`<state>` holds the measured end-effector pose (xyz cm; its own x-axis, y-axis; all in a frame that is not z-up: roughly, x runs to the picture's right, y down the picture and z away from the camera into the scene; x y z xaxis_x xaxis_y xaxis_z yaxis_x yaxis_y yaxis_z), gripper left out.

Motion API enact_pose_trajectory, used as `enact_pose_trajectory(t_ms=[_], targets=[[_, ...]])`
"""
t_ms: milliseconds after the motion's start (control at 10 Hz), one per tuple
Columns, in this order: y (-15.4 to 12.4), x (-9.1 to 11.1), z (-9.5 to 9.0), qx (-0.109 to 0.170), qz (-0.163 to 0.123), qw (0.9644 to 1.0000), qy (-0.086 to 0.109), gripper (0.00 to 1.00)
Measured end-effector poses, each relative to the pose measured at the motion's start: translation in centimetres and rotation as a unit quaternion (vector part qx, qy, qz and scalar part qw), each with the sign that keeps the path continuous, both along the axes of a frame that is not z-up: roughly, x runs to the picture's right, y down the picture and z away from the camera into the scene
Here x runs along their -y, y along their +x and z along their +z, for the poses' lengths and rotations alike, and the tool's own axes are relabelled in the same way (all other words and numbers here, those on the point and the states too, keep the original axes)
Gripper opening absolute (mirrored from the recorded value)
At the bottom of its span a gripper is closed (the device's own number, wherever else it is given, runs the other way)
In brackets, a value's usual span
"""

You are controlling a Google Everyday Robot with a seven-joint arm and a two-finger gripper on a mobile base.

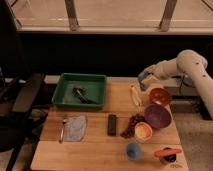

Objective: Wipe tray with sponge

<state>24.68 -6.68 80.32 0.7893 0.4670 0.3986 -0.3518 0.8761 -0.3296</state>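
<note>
The large green rectangular plastic tray (62, 91) is sitting at the wooden table's (95, 150) rear left corner, with dark utensils (82, 94) lying inside it. The gripper (143, 80) is hovering over the rear edge, right of the tray, clenching the small blue-grey sponge (144, 76). Bare wood is showing between them. A round orange bowl (160, 96) is standing near the gripper.
</note>
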Motion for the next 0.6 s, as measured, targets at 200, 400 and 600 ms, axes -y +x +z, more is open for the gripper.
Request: enact_pose_trajectory(t_ms=[200,400,600], targets=[[-0.4,0.1,0.1,0.001,-0.011,0.9999,0.003,0.0],[-2.0,0.3,0.0,0.007,-0.044,0.9988,0.019,0.0],[-6.2,0.7,-0.2,0.025,-0.085,0.9953,0.039,0.0]])
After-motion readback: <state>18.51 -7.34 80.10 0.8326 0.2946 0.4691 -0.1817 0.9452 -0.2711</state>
